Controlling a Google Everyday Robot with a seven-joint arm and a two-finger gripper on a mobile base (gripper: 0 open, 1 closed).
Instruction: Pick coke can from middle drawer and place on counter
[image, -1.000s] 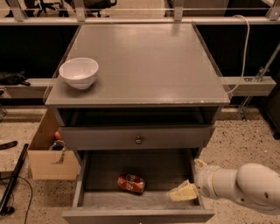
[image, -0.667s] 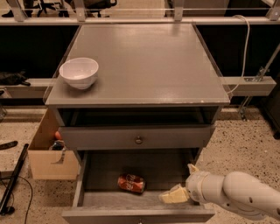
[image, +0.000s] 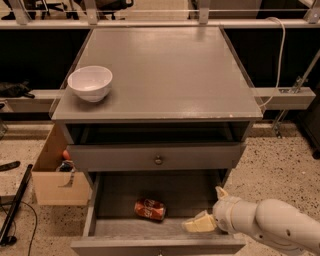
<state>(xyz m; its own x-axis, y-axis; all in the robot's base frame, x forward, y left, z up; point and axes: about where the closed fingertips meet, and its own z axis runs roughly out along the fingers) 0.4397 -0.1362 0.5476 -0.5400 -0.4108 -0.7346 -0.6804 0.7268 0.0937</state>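
Observation:
The coke can (image: 150, 209) lies on its side on the floor of the open middle drawer (image: 170, 192), left of centre and near the front. My gripper (image: 209, 207) hangs over the drawer's right front corner, to the right of the can and apart from it. It is open and holds nothing: one pale finger (image: 198, 223) points left toward the can, and the other fingertip (image: 219, 191) sticks up behind it. The white arm comes in from the lower right. Above the drawers lies the counter (image: 170, 75), a flat grey top.
A white bowl (image: 90, 83) stands on the counter's left front part. A shut drawer front with a round knob (image: 158, 160) sits just above the open drawer. A cardboard box (image: 56, 177) stands on the floor at the left, with a cable and a pole beside it.
My arm has moved left over the drawer's right front, bringing the gripper closer to the can. The can has not moved.

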